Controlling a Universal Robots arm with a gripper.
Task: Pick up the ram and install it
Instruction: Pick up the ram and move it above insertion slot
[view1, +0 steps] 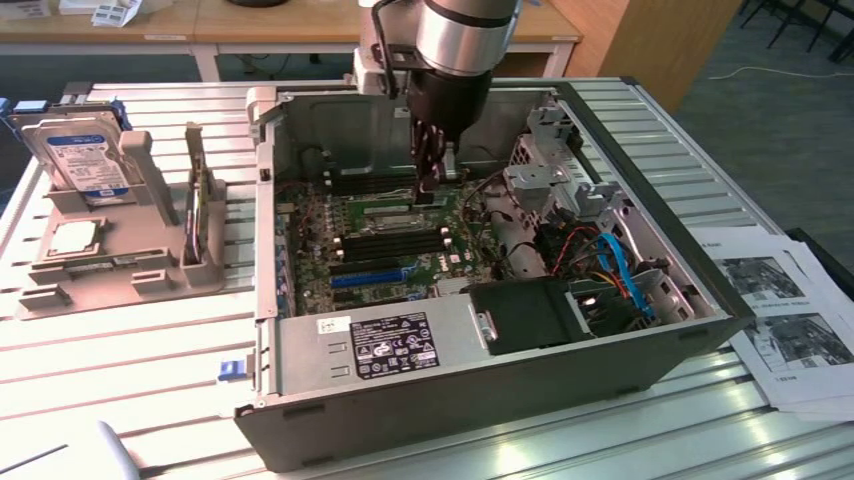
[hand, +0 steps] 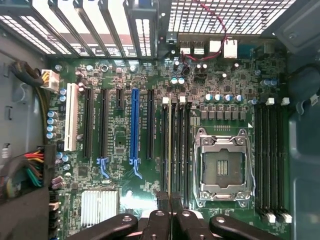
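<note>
Black fingers (hand: 162, 202) of the gripper (hand: 170, 200) are pinched on the ram (hand: 169, 150), which is held edge-on over the dark memory slots (hand: 186, 150) beside the processor socket (hand: 223, 167).

You're in a robotics lab set up in an office room: an opened computer case (view1: 507, 395) on a slatted metal bench (view1: 120, 360), wooden desks (view1: 267, 25) along the frame's top, carpet (view1: 787, 110) at upper right.
</note>
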